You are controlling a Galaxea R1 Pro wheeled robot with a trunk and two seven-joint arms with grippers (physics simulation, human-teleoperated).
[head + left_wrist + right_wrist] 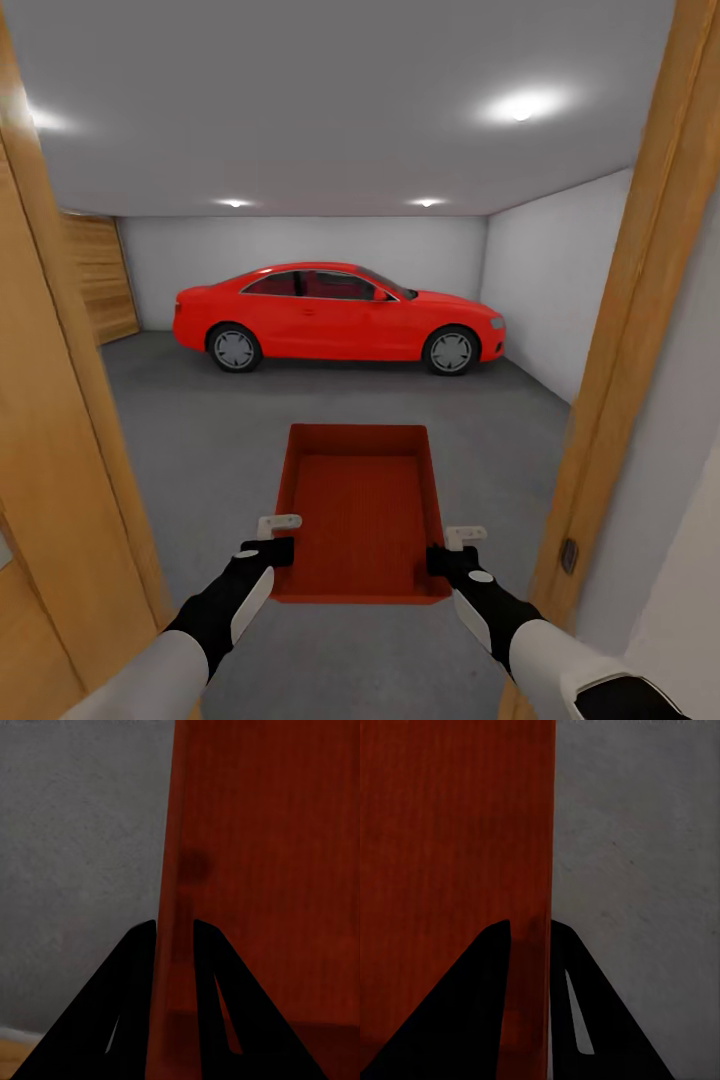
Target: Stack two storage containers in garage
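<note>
Bin (362, 510): orange-red, open-topped, carried level between the two pincers in the doorway, above the garage floor (200, 430). A grip on each long wall probably keeps it from tipping in transit.

Left pincer (280, 545): closed on the left wall, one finger inside, one outside. Right pincer (445, 555): likewise on the right wall.

Wrist views show each wall nipped between fingers; the head view adds the red car (338, 315) well beyond the bin and the door frame (630, 330) alongside.
</note>
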